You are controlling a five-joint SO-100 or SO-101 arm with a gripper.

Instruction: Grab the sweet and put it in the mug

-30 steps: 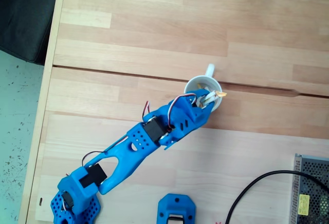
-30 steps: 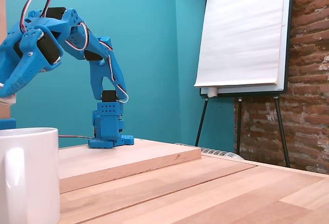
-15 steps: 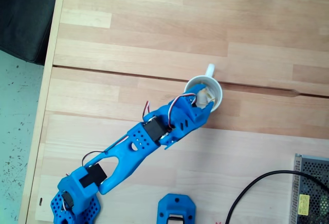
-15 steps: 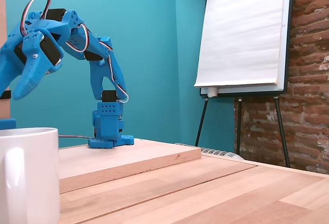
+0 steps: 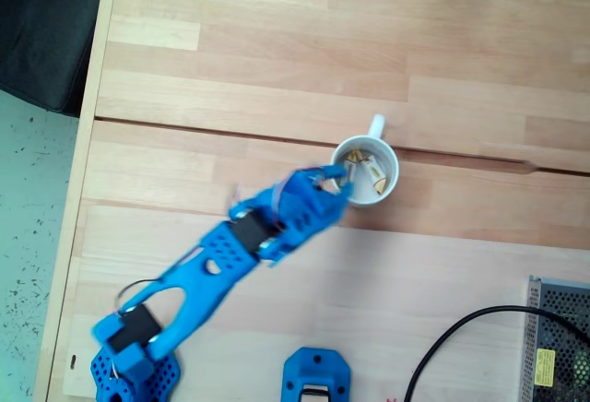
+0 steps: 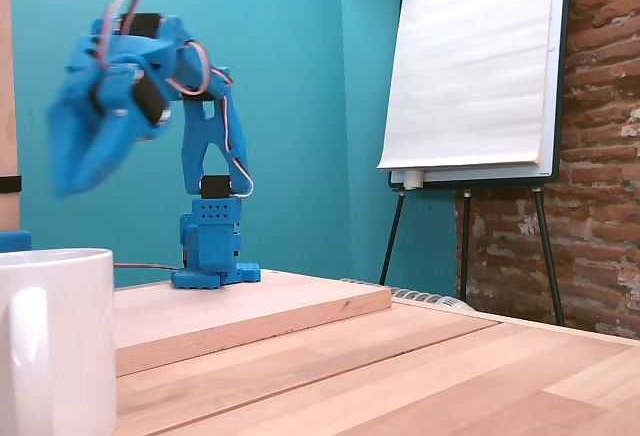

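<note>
A blue printed arm (image 5: 212,268) is seen stretched across a pale wooden desk (image 5: 277,61) in a fixed view from above, its tool (image 5: 339,181) blurred by motion at the left rim of the mug (image 5: 366,171). The small white mug stands upright on the desk, its loop handle (image 5: 375,126) turned toward the top of that view. The sweet (image 5: 377,175) is seen lying inside the mug, on its white bottom, with a yellow-orange end visible; it is clear of the tool. Whether the tool's fingers are parted or closed cannot be told, as both views show them smeared, but nothing is seen held between them.

In a fixed view from desk level, the tool (image 6: 66,178) is shown raised above and behind the mug (image 6: 55,341), which fills the lower left corner; the arm's base (image 6: 212,248) is mounted on a raised wooden board (image 6: 250,306). A flip chart on a stand (image 6: 478,71) and a brick wall (image 6: 600,136) are seen at the right. A black cable (image 5: 461,337) and a metal mesh box (image 5: 558,342) lie at the lower right in the view from above.
</note>
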